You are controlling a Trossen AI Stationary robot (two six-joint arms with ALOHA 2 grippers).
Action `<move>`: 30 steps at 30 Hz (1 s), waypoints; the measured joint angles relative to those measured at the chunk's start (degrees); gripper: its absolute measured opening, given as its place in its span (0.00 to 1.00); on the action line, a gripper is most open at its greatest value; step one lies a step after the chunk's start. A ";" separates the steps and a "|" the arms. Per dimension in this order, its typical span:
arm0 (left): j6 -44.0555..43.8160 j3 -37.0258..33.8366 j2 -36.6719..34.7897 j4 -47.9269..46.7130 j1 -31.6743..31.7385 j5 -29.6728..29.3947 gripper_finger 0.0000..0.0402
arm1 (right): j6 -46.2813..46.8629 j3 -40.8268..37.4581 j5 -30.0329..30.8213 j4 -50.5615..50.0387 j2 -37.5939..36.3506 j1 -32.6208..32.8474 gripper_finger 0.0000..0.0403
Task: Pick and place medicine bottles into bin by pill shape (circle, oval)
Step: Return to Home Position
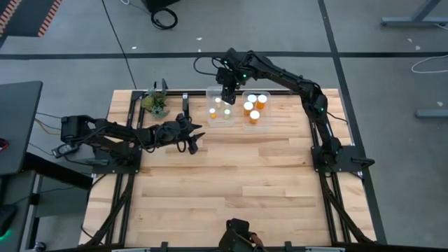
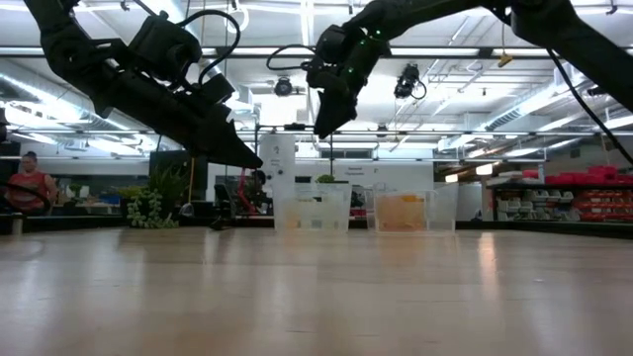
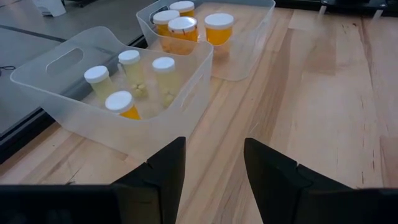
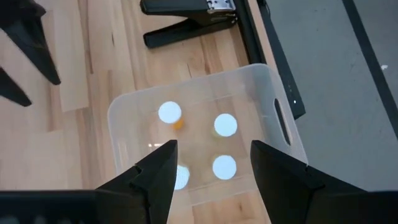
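Note:
Two clear plastic bins stand side by side at the table's far middle. The left bin (image 1: 219,110) (image 3: 74,68) (image 4: 124,109) holds one amber and three clear, pale yellowish bottles with white caps (image 3: 163,71) (image 4: 225,125), upright on their bases. The right bin (image 1: 256,112) (image 3: 255,25) holds several wider orange bottles (image 3: 218,28), also upright. My right gripper (image 1: 227,96) (image 4: 211,165) hangs open and empty above the left bin, pointing down. My left gripper (image 1: 197,137) (image 3: 214,165) is open and empty over bare table, near and left of the bins, pointing toward them.
A green plant sprig (image 1: 155,103) (image 2: 148,208) stands at the far left corner, with a black clamp (image 1: 185,105) beside it. Bare wood spreads across the near half of the table (image 1: 238,182). A person (image 2: 30,183) sits far off in the room.

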 joint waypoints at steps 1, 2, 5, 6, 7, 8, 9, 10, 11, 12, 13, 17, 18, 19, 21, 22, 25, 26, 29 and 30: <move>-0.01 0.00 0.00 0.00 0.00 0.00 0.43 | 0.00 0.00 -0.05 -0.13 -0.16 0.04 0.52; 0.00 0.00 0.00 0.01 0.00 0.00 0.43 | 0.00 0.00 -0.09 -0.02 -0.33 0.16 0.52; 0.02 0.00 0.00 0.00 0.00 0.00 0.43 | -0.04 0.00 -0.08 -0.43 -1.08 0.33 0.52; 0.03 0.00 0.00 -0.01 0.00 0.00 0.43 | 0.01 0.00 -0.08 -0.30 -1.31 0.39 0.52; 0.02 0.00 0.00 -0.02 0.00 0.00 0.43 | 0.01 0.00 -0.08 -0.45 -1.46 0.40 0.52; 0.02 0.00 0.00 -0.02 0.00 0.00 0.43 | 0.01 0.00 -0.09 -0.50 -1.59 0.45 0.52; 0.02 0.00 0.00 -0.02 0.00 0.00 0.43 | 0.02 0.00 -0.08 -0.46 -1.78 0.56 0.52; 0.02 0.00 0.00 -0.07 0.00 0.00 0.43 | 0.05 0.00 -0.08 -0.71 -2.05 0.59 0.52; 0.02 0.00 0.00 -0.07 0.00 0.00 0.43 | 0.05 0.00 -0.04 -0.98 -2.25 0.65 0.52; 0.02 0.00 0.00 -0.08 0.00 0.00 0.43 | 0.16 0.00 -0.04 -0.90 -2.47 0.85 0.52; 0.02 0.00 0.00 -0.19 0.00 0.00 0.43 | 0.39 0.00 -0.02 -0.97 -2.84 1.00 0.52; -0.02 0.00 0.00 -0.47 0.00 0.00 0.43 | 0.74 0.00 0.38 -1.70 -3.90 1.88 0.52; -0.03 0.00 0.00 -0.50 0.00 0.00 0.43 | 0.74 0.00 0.51 -2.03 -4.33 2.20 0.52; -0.06 0.00 0.00 -0.55 0.00 0.00 0.43 | 0.68 0.00 0.53 -2.41 -4.76 2.36 0.52; -0.11 0.00 0.00 -0.82 0.00 0.00 0.43 | 0.65 0.00 0.54 -3.08 -5.75 2.71 0.52; -0.11 0.00 0.00 -0.89 0.00 0.02 0.43 | 0.81 0.00 0.57 -3.48 -6.44 2.86 0.52; -0.11 0.00 -0.02 -1.68 0.00 0.00 0.43 | 1.27 0.00 1.35 -3.62 -9.02 3.18 0.52; -0.13 0.00 -0.27 -2.20 0.00 0.03 0.43 | 1.35 0.00 1.47 -3.73 -9.99 3.28 0.52; -0.15 0.02 -1.39 -2.94 0.00 0.02 0.43 | 2.30 0.00 1.45 -4.78 -12.63 3.34 0.52; -0.17 0.00 -1.91 -3.75 0.00 0.02 0.43 | 2.71 0.00 1.47 -5.28 -13.42 3.34 0.52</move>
